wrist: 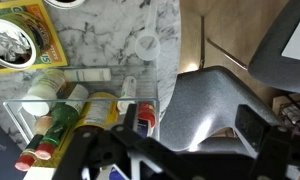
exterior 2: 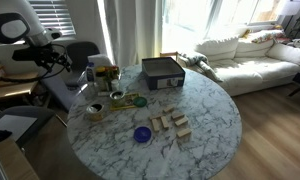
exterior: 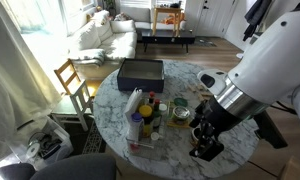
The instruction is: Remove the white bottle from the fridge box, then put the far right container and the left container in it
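Observation:
The fridge box (wrist: 90,72) is a clear bin on the marble table, packed with several bottles. In an exterior view the fridge box (exterior: 142,128) lies lengthwise near the table's edge. The white bottle (exterior: 137,101) stands in it, taller than its neighbours; from the wrist it shows as a slim white bottle (wrist: 126,93) beside a red-capped one. The low tan tin (exterior 2: 94,111) sits on the table outside the bin. My gripper (wrist: 170,150) hangs open and empty past the table edge, over a grey chair seat, to the side of the bin. In an exterior view the gripper (exterior: 204,140) is well above the table rim.
A dark grey box (exterior 2: 162,72) stands at the back of the table. A green lid (exterior: 162,108), a purple disc (exterior 2: 142,134) and wooden blocks (exterior 2: 171,124) lie on the marble. A yellow-green packet (wrist: 15,40) and a small white cap (wrist: 147,43) lie near the bin. Grey chair (wrist: 205,100) below.

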Controlling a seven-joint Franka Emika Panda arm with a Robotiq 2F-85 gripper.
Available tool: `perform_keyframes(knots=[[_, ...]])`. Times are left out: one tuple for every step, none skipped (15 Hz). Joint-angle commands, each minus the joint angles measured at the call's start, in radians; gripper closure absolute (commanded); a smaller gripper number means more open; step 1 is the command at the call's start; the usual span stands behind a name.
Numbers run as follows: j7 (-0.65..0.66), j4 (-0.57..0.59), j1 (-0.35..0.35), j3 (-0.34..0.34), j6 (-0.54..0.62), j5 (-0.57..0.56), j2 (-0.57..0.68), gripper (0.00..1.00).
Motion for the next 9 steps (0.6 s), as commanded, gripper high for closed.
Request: perform_keyframes(knots=[[0.032,0.047,-0.032,0.026,0.02,-0.004,0.066,0.0],[0.037,0.065,-0.035,0.028,0.027,-0.001,0.091,0.0],[0.035,0.105,-0.04,0.029,0.032,0.0,0.143,0.0],[0.033,0.127,-0.044,0.031,0.029,0.001,0.17,0.0],[0.039,0.16,-0.055,0.036,0.022,-0.015,0.211,0.0],[0.034,0.187,-0.059,0.04,0.016,-0.01,0.241,0.0],[0.04,0.22,-0.07,0.047,0.009,-0.025,0.279,0.0],[0.037,0.247,-0.076,0.054,0.008,-0.026,0.306,0.0],[0.048,0.277,-0.083,0.063,0.009,-0.042,0.34,0.0]])
